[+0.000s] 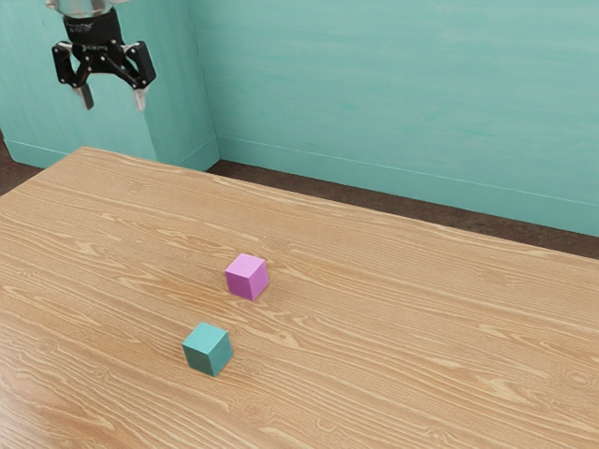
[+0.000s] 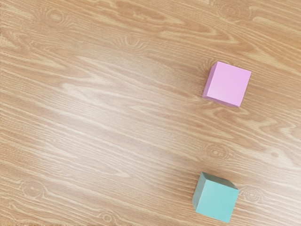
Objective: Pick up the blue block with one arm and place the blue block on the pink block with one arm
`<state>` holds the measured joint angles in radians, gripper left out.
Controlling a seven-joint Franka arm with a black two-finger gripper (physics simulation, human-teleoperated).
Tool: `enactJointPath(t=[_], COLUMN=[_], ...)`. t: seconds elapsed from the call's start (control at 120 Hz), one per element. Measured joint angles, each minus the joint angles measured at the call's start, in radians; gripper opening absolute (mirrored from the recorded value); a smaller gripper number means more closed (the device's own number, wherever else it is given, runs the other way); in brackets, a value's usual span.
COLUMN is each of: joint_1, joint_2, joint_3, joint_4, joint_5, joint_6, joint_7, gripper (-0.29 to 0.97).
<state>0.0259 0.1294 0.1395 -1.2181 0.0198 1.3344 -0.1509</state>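
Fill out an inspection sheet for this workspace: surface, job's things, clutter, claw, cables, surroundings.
Surface: wooden table, light grain, flat.
Job's things: blue block, teal in shade, and pink block both rest on the table, apart, not stacked.
Clutter: nothing seen.
Grippers: claw open, holding nothing, high above the table at the exterior view's upper left.
Cables: nothing seen.
Surroundings: teal wall behind the table, dark floor at its foot.
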Motion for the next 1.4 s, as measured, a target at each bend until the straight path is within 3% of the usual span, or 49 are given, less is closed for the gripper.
enactJointPath(t=[0.142,0.225,0.375,0.492,0.617,0.808,0.983,1.083,1.225,1.333,1.4], joint_1=[-0.006,0.012,0.054,-0.016,-0.013,-0.003,-0.008,-0.008,-0.009,-0.009,-0.009], joint_2=[-0.008,-0.092,-0.206,-0.208,-0.161,-0.233,-0.484,-0.565,-0.639,-0.633,-0.579], joint_3=[0.011,-0.003,-0.078,-0.103,-0.102,-0.103,-0.055,-0.039,-0.044,-0.063,-0.072], joint_4=[0.013,0.123,0.154,0.152,0.141,-0.285,-0.795,-0.942,-1.140,-1.257,-1.282], joint_5=[-0.006,-0.021,-0.034,-0.036,-0.034,-0.034,-0.048,-0.062,0.015,0.064,0.056], joint_6=[-0.005,-0.012,-0.025,-0.029,-0.025,0.087,0.232,0.276,0.427,0.591,0.688], joint_7=[-0.016,-0.026,-0.038,-0.046,-0.054,-0.074,-0.092,-0.100,0.017,0.164,0.241], gripper=[0.68,0.68,0.68,0.68,0.68,0.68,0.68,0.68,0.68,0.68,0.68])
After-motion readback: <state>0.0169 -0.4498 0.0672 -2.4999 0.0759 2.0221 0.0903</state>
